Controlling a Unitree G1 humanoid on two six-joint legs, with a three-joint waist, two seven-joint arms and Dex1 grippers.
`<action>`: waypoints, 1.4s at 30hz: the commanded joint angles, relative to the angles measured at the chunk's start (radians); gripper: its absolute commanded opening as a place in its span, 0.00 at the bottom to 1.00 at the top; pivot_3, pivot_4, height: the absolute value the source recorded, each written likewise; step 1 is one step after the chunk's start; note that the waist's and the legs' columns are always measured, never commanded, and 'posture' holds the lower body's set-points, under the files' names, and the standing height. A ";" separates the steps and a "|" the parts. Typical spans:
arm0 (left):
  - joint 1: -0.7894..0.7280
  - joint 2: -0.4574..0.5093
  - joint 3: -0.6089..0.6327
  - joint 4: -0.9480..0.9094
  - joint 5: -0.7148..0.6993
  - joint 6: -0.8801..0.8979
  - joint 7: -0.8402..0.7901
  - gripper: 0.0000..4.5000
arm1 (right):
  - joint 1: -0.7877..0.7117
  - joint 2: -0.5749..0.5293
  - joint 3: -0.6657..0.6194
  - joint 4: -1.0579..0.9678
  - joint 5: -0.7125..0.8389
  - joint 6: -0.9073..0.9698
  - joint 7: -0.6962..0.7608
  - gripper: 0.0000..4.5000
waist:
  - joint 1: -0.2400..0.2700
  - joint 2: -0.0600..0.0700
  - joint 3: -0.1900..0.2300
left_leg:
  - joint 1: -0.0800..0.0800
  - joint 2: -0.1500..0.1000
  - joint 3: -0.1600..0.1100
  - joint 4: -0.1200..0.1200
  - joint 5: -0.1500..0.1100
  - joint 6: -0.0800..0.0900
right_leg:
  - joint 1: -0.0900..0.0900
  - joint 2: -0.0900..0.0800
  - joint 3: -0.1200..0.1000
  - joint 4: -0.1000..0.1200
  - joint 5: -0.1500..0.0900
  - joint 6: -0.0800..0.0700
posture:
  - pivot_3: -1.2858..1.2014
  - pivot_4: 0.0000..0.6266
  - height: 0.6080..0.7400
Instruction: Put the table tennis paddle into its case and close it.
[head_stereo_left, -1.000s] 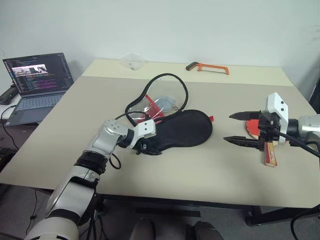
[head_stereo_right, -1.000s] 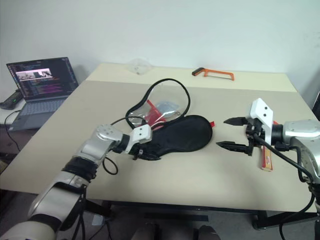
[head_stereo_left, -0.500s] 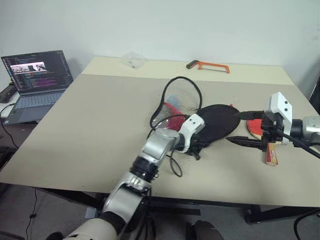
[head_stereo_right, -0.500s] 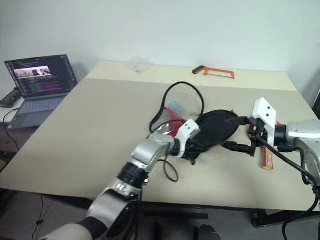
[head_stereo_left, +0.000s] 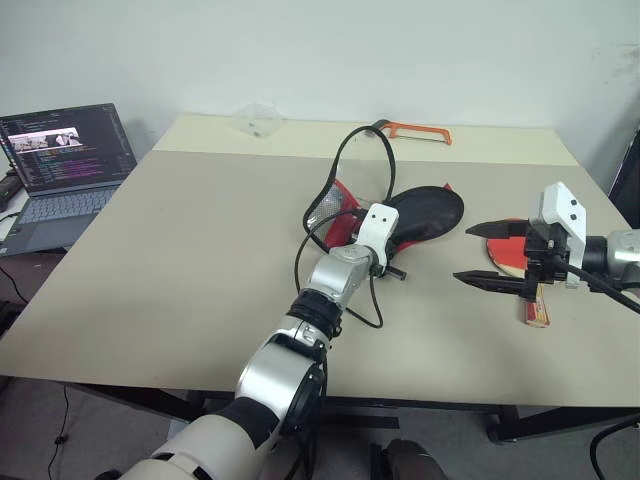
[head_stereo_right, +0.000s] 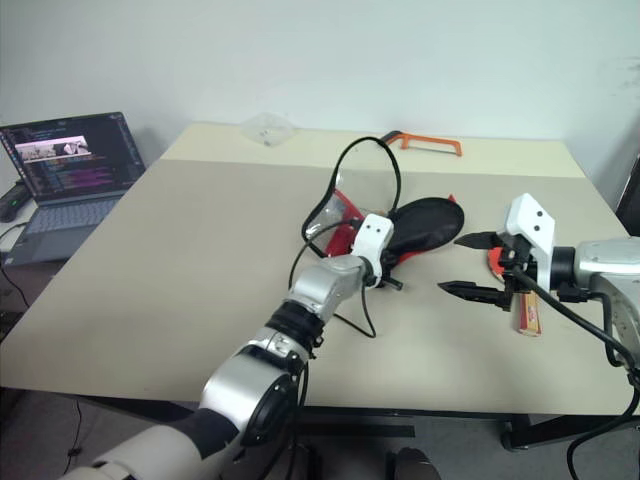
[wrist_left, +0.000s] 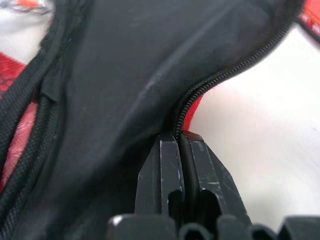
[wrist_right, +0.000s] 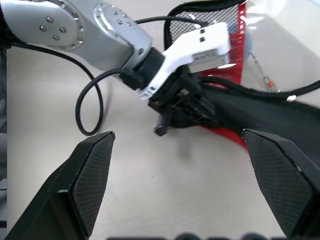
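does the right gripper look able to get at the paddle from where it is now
Probably yes. The right gripper is open and hovers just in front of the table tennis paddle, which lies bare on the table behind it. Nothing covers it; the case, pinched by the left gripper, sits apart to one side.

Left arm: stretched forward and across toward the right, over the middle of the beige table (head_stereo_left: 180, 260).
Left gripper (wrist_left: 181, 142): two black fingers pressed together, pinching the black zip edge of the soft black-and-red paddle-shaped case (head_stereo_left: 425, 210).
Right arm: held over the table's right edge, forearm pointing inward to the left.
Right gripper (head_stereo_left: 487, 254): two black fingers spread wide, one above the other, tips aimed at the left gripper, holding nothing.
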 joint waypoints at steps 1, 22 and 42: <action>-0.047 -0.086 -0.009 -0.027 -0.021 0.007 -0.025 0.01 | -0.026 -0.020 -0.012 -0.015 0.006 -0.008 0.002 1.00 | 0.000 0.000 0.000 | 0.000 0.000 0.000 -0.001 0.000 0.000 | 0.000 0.000 0.000 -0.001 0.000 -0.001 | 0.52 0.24 1.00; 0.166 0.518 -0.060 -0.693 -0.119 0.293 -0.519 0.81 | -0.058 -0.019 0.015 0.057 -0.017 -0.054 0.025 1.00 | -0.001 0.001 0.000 | 0.000 0.001 0.000 -0.002 0.001 -0.001 | 0.000 0.000 0.000 -0.002 0.001 -0.002 | 0.52 0.24 1.00; -0.028 0.594 0.051 -0.196 -0.142 0.052 -0.555 0.81 | -0.048 -0.024 0.014 0.055 -0.021 -0.051 0.018 1.00 | 0.002 0.001 0.001 | -0.001 0.001 -0.001 0.000 0.001 -0.001 | 0.000 0.000 -0.002 -0.001 0.001 -0.001 | 0.52 0.24 1.00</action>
